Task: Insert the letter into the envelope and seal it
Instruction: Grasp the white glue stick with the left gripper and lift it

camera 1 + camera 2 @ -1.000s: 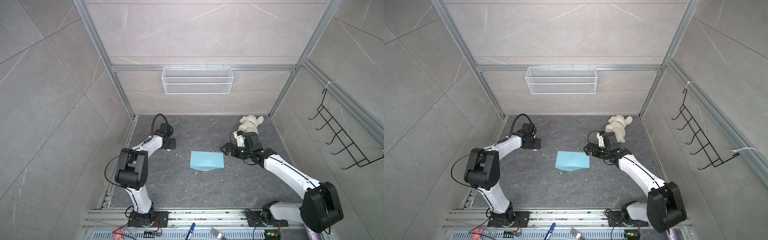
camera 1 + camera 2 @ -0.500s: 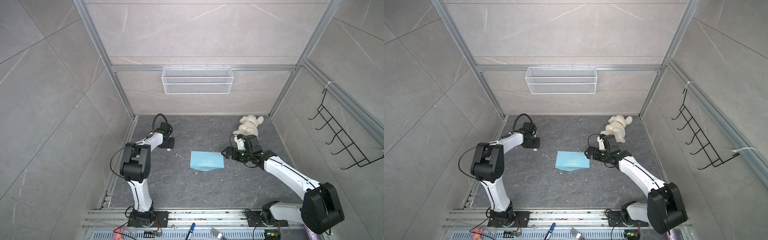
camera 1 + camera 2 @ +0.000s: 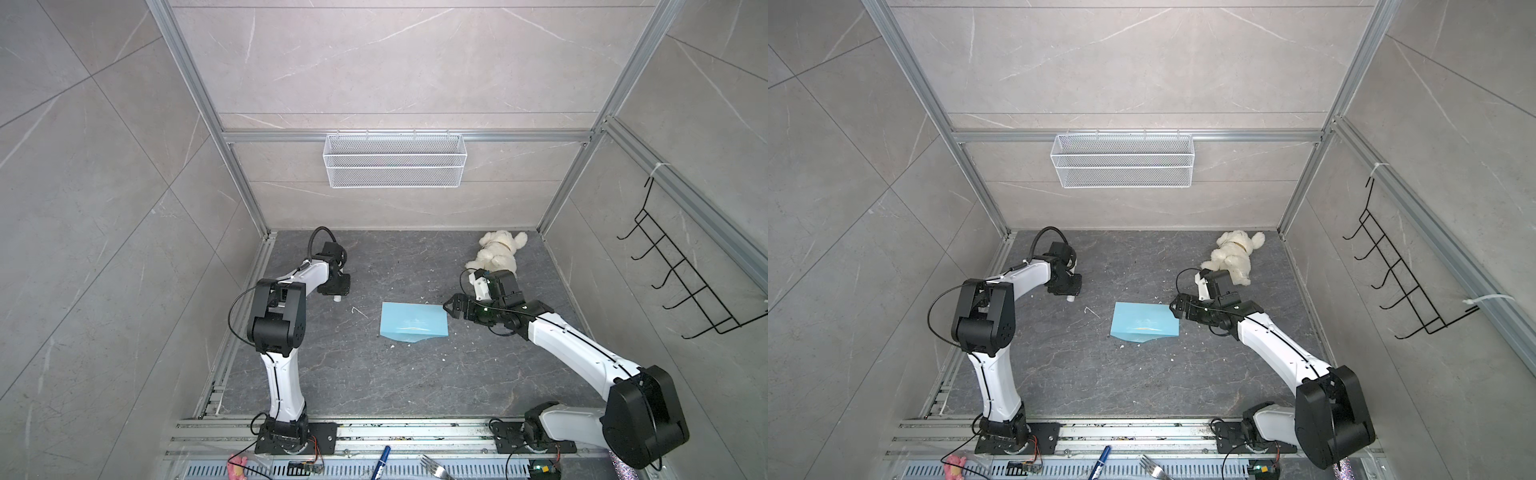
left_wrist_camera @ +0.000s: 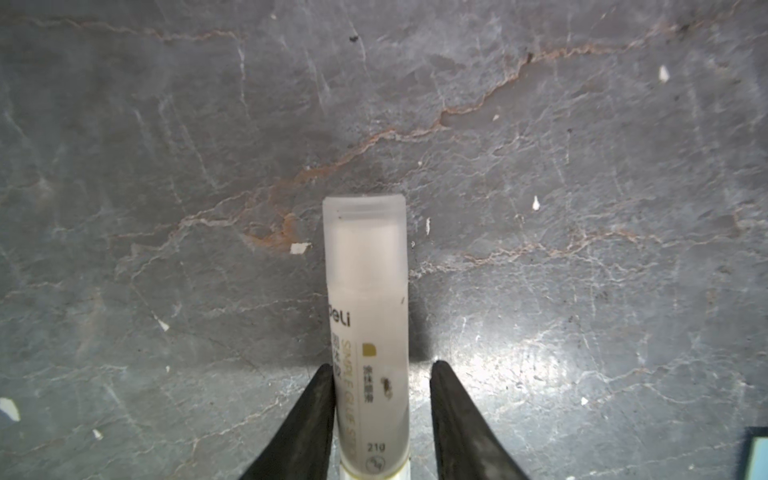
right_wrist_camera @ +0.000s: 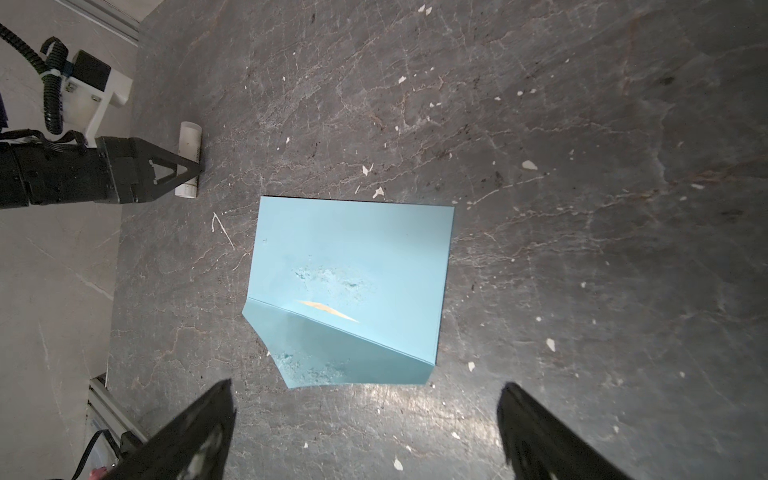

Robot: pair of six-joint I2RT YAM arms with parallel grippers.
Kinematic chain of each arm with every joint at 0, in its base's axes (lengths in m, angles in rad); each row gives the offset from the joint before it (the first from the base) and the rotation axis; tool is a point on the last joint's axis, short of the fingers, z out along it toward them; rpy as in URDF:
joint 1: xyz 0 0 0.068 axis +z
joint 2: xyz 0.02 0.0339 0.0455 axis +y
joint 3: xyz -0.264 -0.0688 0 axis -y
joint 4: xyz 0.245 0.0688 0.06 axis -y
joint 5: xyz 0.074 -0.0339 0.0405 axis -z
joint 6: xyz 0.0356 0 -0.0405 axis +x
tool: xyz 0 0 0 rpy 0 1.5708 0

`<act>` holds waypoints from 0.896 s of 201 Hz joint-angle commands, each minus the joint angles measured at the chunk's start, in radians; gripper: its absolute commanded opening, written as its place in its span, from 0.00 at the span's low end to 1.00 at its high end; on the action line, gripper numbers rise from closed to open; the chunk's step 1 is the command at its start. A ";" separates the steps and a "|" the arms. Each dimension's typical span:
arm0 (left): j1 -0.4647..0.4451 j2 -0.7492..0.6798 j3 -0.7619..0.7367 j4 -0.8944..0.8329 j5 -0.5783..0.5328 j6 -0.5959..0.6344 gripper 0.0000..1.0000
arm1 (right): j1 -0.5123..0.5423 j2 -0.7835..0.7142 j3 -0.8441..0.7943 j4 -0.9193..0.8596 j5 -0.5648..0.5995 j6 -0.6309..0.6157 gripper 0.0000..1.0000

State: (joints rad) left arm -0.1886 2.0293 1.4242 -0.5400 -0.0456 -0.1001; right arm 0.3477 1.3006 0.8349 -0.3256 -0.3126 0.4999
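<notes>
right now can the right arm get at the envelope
Likely yes. The right gripper is open with the envelope lying just ahead of it, nothing between them. The left gripper and the glue stick are off at its far side.

Left arm [image 3: 284, 386] and right arm [image 3: 573, 345]: white links, black joint housings (black cable [image 5: 52, 104] looped at wrist), black tapered fingers [image 5: 199, 428].

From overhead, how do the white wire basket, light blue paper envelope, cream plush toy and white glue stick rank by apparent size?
Wire basket
envelope
plush toy, nearly the envelope's size
glue stick, mostly hidden
</notes>
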 commanded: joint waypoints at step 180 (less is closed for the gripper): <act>-0.090 -0.533 -0.381 0.446 0.203 0.136 0.00 | 0.001 -0.068 0.058 -0.046 -0.070 -0.136 0.99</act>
State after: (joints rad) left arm -0.2096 1.6787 1.1328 -0.3321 0.0834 -0.0452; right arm 0.3477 1.2839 0.8398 -0.3416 -0.3248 0.4179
